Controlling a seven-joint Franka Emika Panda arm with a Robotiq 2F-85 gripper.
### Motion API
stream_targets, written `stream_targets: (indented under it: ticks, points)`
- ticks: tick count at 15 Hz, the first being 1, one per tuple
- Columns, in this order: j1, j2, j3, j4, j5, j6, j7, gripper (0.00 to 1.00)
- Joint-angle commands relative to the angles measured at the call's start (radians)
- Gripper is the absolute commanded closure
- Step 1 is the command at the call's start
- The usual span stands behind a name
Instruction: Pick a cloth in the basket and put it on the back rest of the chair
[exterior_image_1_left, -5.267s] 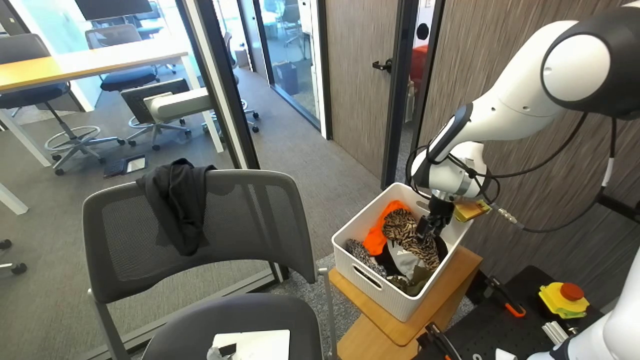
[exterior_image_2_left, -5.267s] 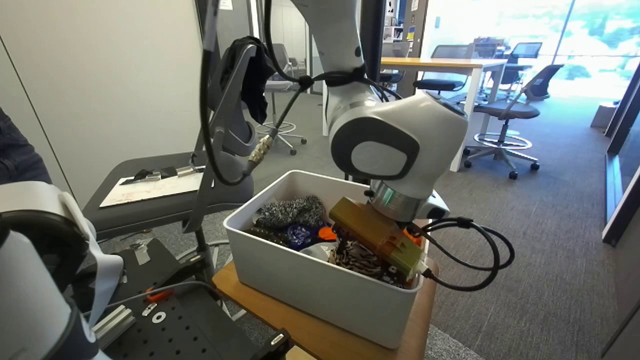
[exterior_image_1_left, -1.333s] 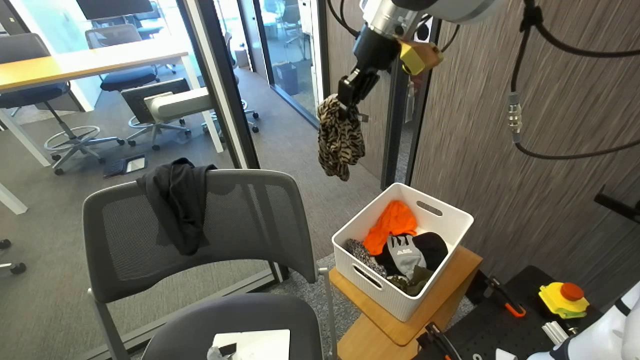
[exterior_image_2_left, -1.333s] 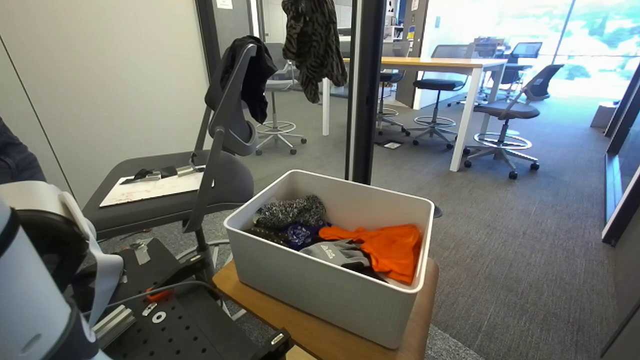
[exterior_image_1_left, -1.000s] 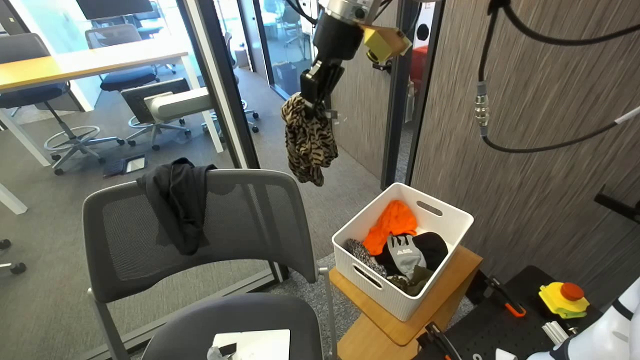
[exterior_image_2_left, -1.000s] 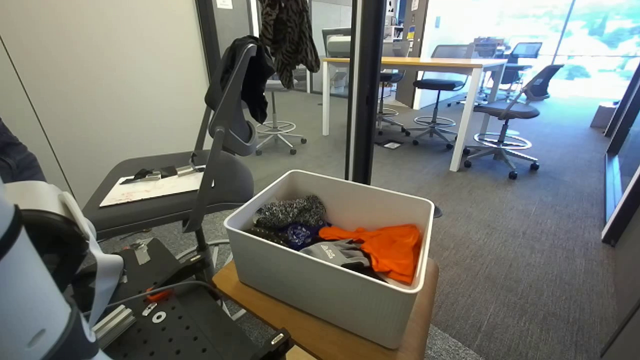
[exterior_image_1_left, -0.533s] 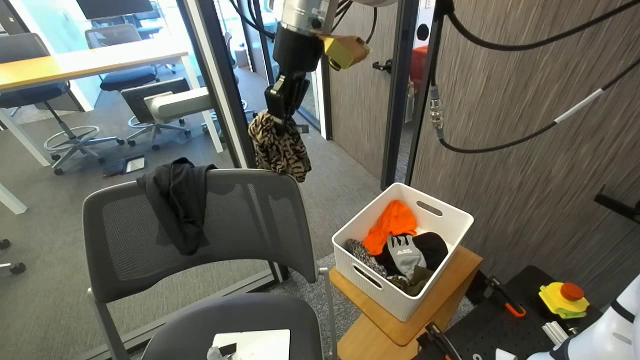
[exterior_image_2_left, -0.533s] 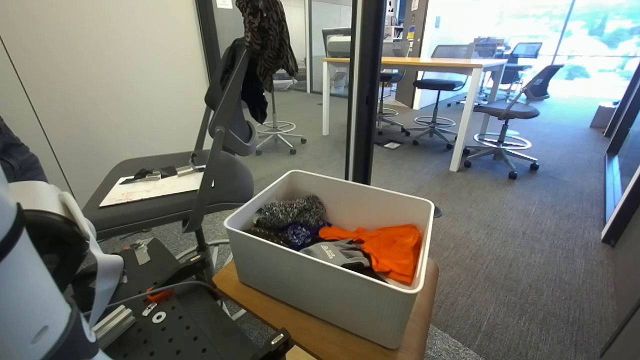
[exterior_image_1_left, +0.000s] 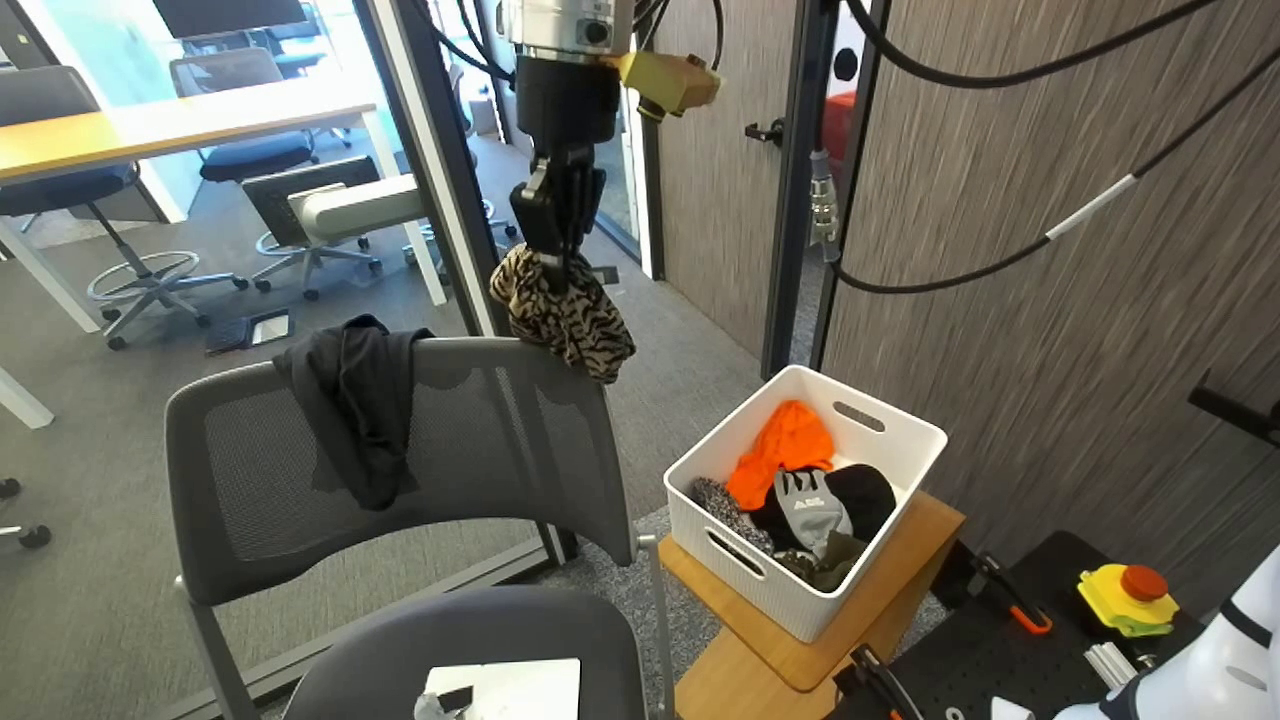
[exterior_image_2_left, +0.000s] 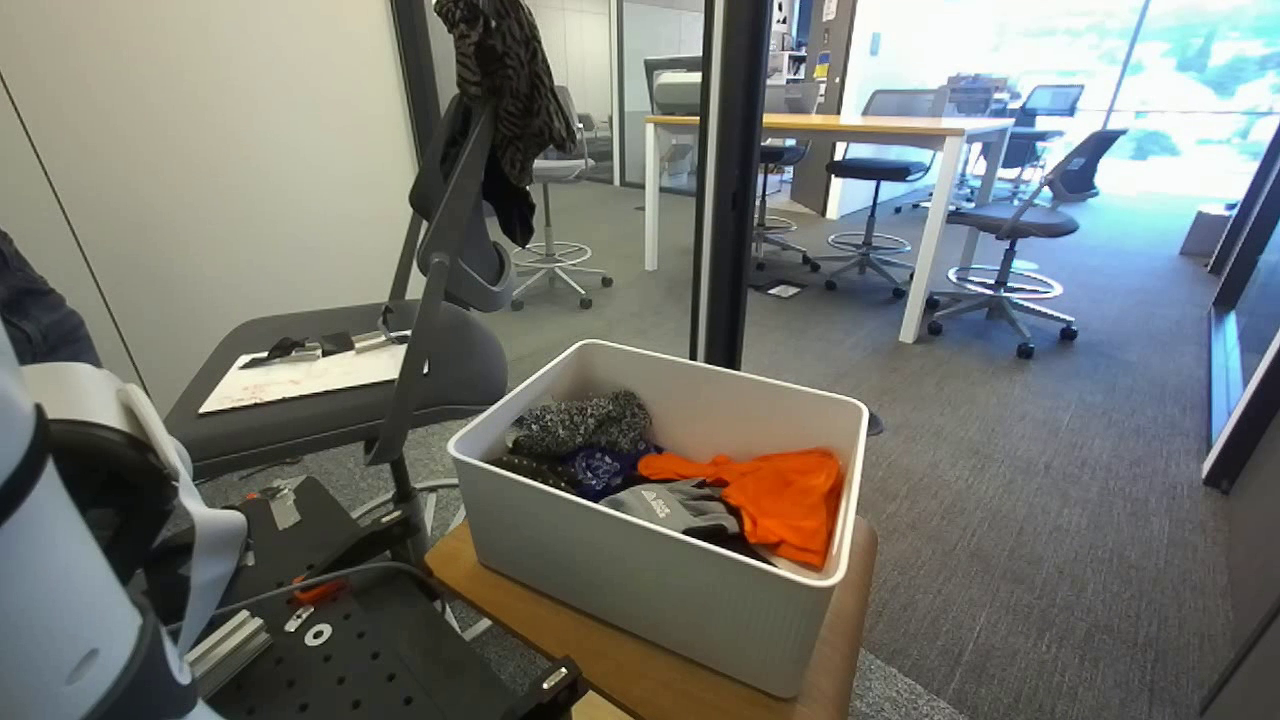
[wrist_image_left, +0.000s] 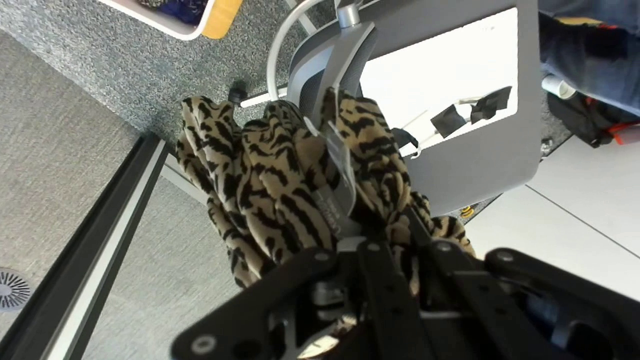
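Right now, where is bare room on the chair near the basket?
Bare: top of the backrest between black cloth and leopard cloth; the seat between white board and backrest. Crowded: the backrest corner nearest the basket, where the gripper holds the leopard cloth.

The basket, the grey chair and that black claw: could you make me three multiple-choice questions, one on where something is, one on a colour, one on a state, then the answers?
1. Where is the black cloth, relative to the grey chair?
A) Beneath it
B) Over its backrest
C) Beside it

2. What colour is the most vivid cloth in the white basket?
A) Pink
B) Turquoise
C) Orange

3. How does the gripper, the claw, stand?
A) Shut on the leopard-print cloth
B) Shut on nothing
C) Wide open

1: B, an exterior view shows it draped over the top edge.
2: C, its colour shows plainly in both exterior views.
3: A, the wrist view shows the fabric pinched in it.
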Motion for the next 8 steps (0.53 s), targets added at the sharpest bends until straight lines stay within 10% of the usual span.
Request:
stream_targets:
  ticks: [1,8]
  points:
    - [0.014,0.041,0.016,0.082,0.002,-0.043,0.012,0.92]
    - [0.024,0.177,0.034,0.231,0.058,-0.086,-0.001,0.92]
